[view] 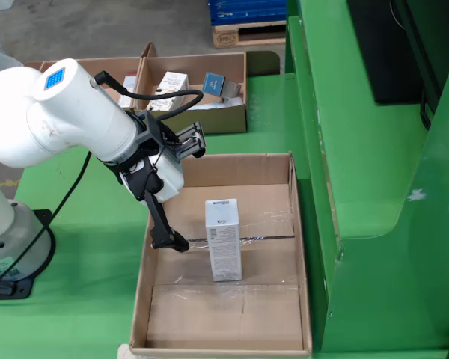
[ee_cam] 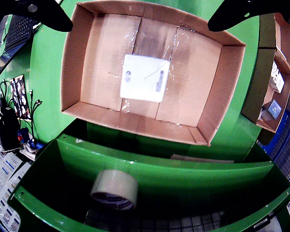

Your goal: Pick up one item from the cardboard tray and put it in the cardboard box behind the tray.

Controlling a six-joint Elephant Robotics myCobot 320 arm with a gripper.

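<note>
Green tabletop (view: 82,299) spreads under everything, with a green metal housing (view: 374,149) at three o'clock in the fixed view. On it sits the big open cardboard tray (view: 299,247), and standing upright near its middle is a white carton (view: 223,239), resting free on the taped floor. My gripper (view: 181,196) hangs over the tray's nine o'clock wall, fingers spread wide and holding nothing; one dark fingertip (view: 172,242) dips inside the tray at nine o'clock of the carton, near it but apart.

From my own ride-along view I look straight down on the carton's square white top (ee_cam: 145,78), with my two black fingers (ee_cam: 48,13) at eleven and one o'clock of it, well apart from each other.

Behind the tray, at twelve o'clock in the fixed view, the cardboard box (view: 228,120) holds several small boxes (view: 172,81). A roll of tape (ee_cam: 114,189) lies in a green bin (ee_cam: 34,203) at six o'clock in my view.
</note>
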